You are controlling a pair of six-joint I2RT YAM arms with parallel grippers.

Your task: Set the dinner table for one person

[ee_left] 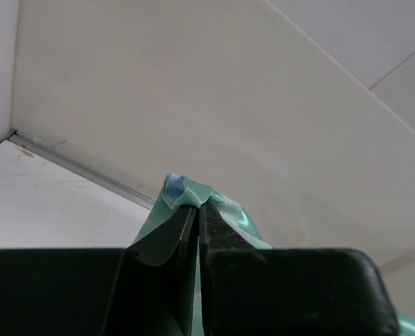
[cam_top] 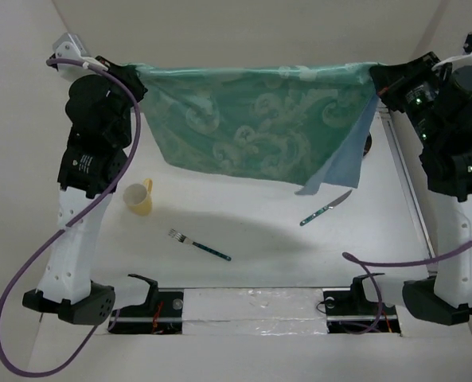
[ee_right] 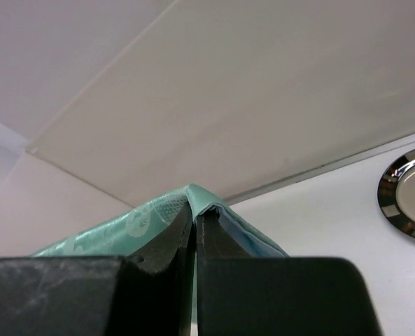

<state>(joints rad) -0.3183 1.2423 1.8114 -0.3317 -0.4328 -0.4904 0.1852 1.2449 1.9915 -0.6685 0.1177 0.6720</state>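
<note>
The left gripper (ee_left: 199,207) and right gripper (ee_right: 194,214) are each pinched tight on an upper corner of the green placemat (cam_top: 251,127), which hangs stretched between them. The white dinner table (cam_top: 243,227) lies underneath, well below both jaws.

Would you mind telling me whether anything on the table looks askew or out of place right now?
The placemat hangs stretched in the air between the left pincer and right pincer, a blue layer drooping at its right corner. Below, the fork and knife lie apart at slants on the dinner table.
</note>
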